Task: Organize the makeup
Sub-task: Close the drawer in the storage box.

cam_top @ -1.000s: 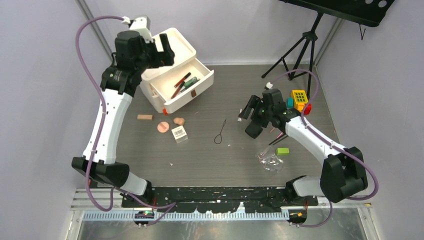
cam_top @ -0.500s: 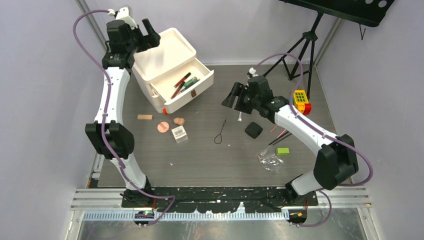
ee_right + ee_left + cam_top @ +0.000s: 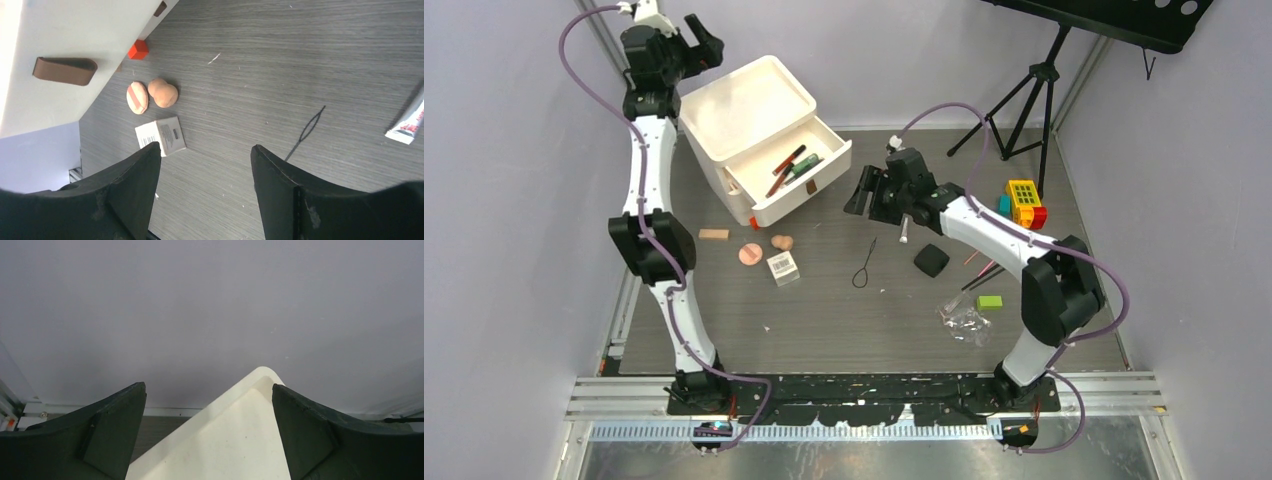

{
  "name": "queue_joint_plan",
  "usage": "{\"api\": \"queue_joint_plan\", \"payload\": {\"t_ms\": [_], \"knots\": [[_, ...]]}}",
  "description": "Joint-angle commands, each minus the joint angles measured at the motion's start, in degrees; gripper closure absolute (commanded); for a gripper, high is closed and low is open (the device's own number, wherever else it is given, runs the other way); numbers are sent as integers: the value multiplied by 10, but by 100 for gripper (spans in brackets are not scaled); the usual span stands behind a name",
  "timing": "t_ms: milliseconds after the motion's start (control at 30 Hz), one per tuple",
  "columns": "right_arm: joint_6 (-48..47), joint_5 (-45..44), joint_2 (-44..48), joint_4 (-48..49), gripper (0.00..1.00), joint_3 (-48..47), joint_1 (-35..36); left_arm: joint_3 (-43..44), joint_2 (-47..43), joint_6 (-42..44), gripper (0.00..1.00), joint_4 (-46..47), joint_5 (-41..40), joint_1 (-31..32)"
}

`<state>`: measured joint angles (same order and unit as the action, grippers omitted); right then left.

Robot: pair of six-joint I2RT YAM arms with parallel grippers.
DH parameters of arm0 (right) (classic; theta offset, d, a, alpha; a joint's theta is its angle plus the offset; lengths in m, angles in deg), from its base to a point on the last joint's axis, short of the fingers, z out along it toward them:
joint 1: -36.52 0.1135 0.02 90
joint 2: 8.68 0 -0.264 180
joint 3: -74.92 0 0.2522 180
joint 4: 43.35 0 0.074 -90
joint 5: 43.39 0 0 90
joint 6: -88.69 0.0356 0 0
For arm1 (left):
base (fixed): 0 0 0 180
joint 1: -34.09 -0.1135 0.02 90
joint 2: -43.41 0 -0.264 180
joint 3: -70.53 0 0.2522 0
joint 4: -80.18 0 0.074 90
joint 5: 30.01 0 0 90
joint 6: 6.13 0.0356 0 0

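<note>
Right wrist view: right pincer (image 3: 205,155) stands wide w/ nothing btwn the jaws, hanging over bare bench (image 3: 280,60). Off its left finger lies the barcoded box (image 3: 161,135), nearest. Beyond that are the pink puff (image 3: 137,98) & peach sponge (image 3: 163,93), close together, beside the drawer front. White tube (image 3: 406,125) sits on the other side at the frame edge.

Top view: right pincer (image 3: 862,195) is mid-bench, btwn the open drawer (image 3: 829,160) & the white tube (image 3: 905,232), which is just beside it. Black compact (image 3: 931,260) & loose pencils (image 3: 984,272) lie nearer that arm's base. Drawer already holds pencils (image 3: 786,165) & a green tube (image 3: 804,167).

Left pincer (image 3: 707,42) is also wide, empty, raised high behind the organiser (image 3: 744,100), well apart from all the makeup.

Step, prob.: btwn picks, most loose items not yet stowed. Next move needs one target chosen (tube is closest). Then drop low, square the jaws across its narrow side, close, and carry it to the drawer.
</note>
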<state>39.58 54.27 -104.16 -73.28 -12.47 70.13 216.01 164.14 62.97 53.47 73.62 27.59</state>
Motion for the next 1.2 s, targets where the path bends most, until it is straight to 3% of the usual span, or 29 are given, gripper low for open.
{"api": "queue_joint_plan", "payload": {"t_ms": [0, 533, 1167], "knots": [[4, -23, -15, 41, 29, -44, 12, 78, 48, -7, 1, -5, 18, -4], [14, -53, -82, 116, 30, -97, 27, 114, 112, 1, 5, -49, 38, -15], [44, -61, -249, 142, 31, -303, 55, 126, 118, 49, 9, -92, 90, -15]]}}
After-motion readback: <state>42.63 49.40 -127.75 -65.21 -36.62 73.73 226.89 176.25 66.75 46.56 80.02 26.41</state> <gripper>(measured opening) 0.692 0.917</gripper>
